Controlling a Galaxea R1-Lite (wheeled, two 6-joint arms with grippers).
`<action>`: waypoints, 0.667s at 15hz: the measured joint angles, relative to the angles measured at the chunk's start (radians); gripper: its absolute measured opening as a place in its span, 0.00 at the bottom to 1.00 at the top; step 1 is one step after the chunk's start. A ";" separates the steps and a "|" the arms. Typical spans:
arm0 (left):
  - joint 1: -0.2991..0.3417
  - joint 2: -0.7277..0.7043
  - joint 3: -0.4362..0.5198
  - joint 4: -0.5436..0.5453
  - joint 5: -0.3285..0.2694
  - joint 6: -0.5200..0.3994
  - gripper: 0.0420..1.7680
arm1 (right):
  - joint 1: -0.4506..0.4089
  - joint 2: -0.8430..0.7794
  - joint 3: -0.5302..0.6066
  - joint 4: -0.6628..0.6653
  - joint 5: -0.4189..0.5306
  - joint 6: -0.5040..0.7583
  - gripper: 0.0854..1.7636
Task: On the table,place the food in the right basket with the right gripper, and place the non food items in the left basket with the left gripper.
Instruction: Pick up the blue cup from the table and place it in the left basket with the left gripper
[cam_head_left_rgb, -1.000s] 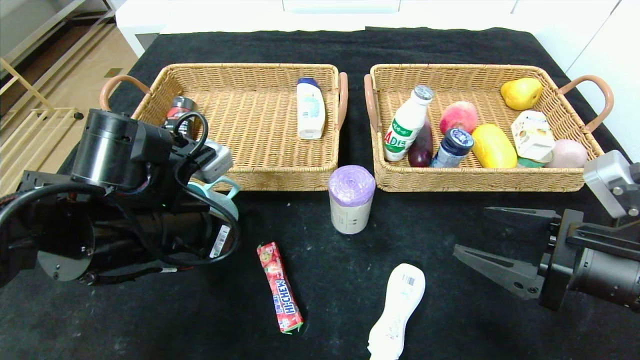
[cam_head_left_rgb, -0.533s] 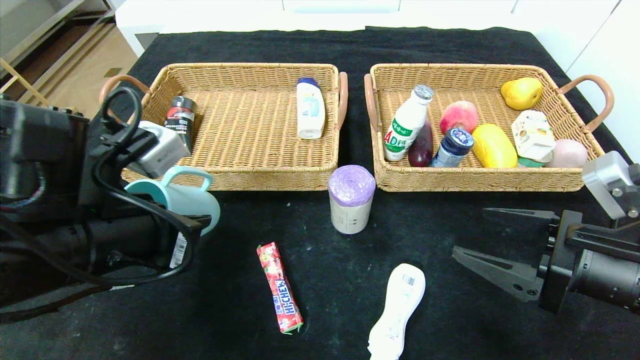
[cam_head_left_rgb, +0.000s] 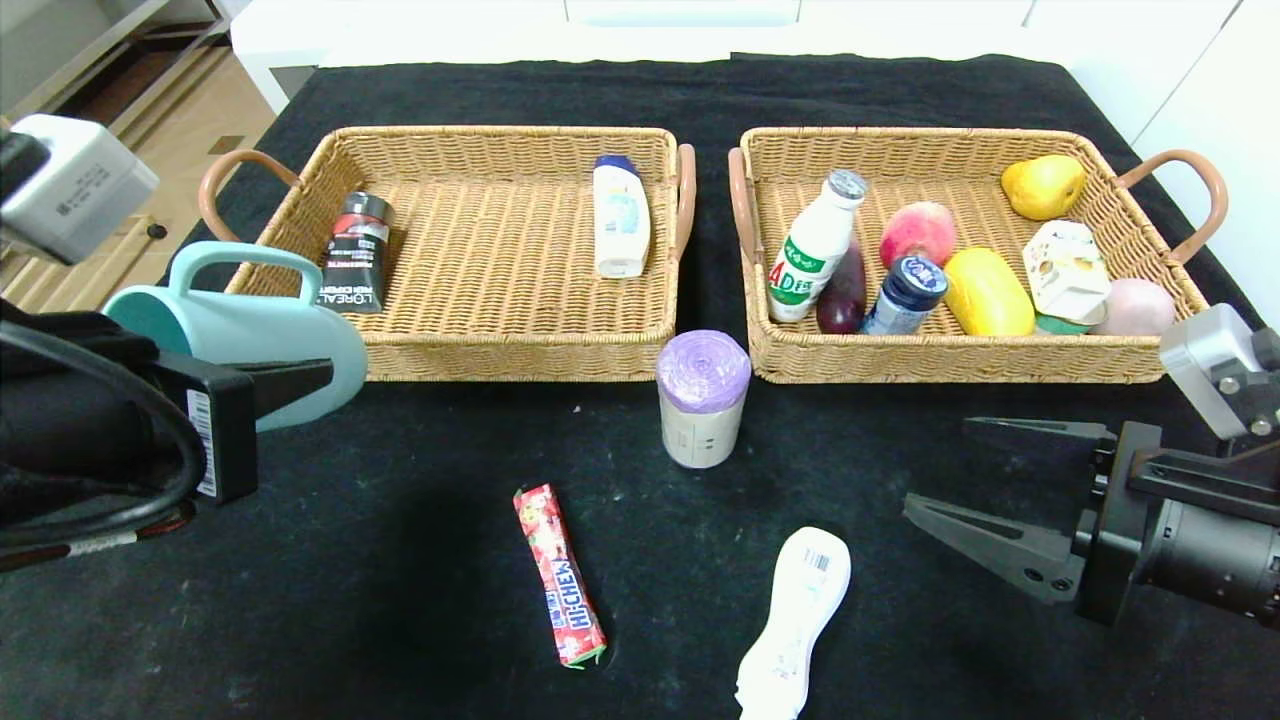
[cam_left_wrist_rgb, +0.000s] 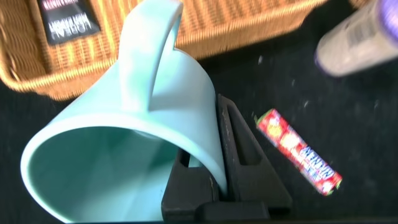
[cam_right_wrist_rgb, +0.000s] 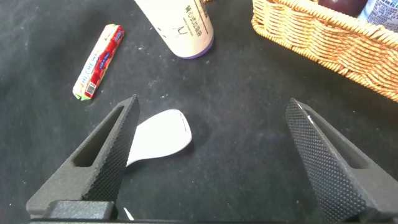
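— Looking at the left side first: what has the left gripper got?

— It is clenched on the wall of the teal mug, one finger inside the rim and one outside. The mug is tipped on its side with the handle up, held just outside the near left corner of the left basket, its body overlapping that basket's front edge in the head view.

— What already lies in that basket?

— A dark tube at its left end and a white shampoo bottle toward its right end. The woven floor between them is bare.

— And the right gripper?

— Spread wide, grasping nothing, low over the table near its right front edge and in front of the right basket.

— What is still out on the cloth?

— The beige roll with the purple top stands upright just in front of the gap between the two baskets. The red candy stick lies flat nearer the front, well apart from the roll. The slim white bottle lies beside it to the right, its end reaching the picture's lower edge.

— Any clear cloth around them?

— Yes, bare black cloth runs between the candy and the left gripper, and between the white bottle and the right gripper.

— The right basket?

— Crowded: the milk bottle, the blue-lidded jar, the pale carton and fruit fill most of it.
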 joint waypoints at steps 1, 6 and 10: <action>0.012 0.010 -0.025 -0.025 -0.005 0.000 0.08 | -0.003 0.000 0.000 0.000 0.000 0.000 0.97; 0.029 0.138 -0.164 -0.121 0.039 0.000 0.08 | -0.007 0.001 -0.005 0.000 0.000 0.002 0.97; 0.039 0.289 -0.290 -0.213 0.040 0.000 0.08 | -0.016 0.001 -0.007 -0.001 0.001 0.001 0.97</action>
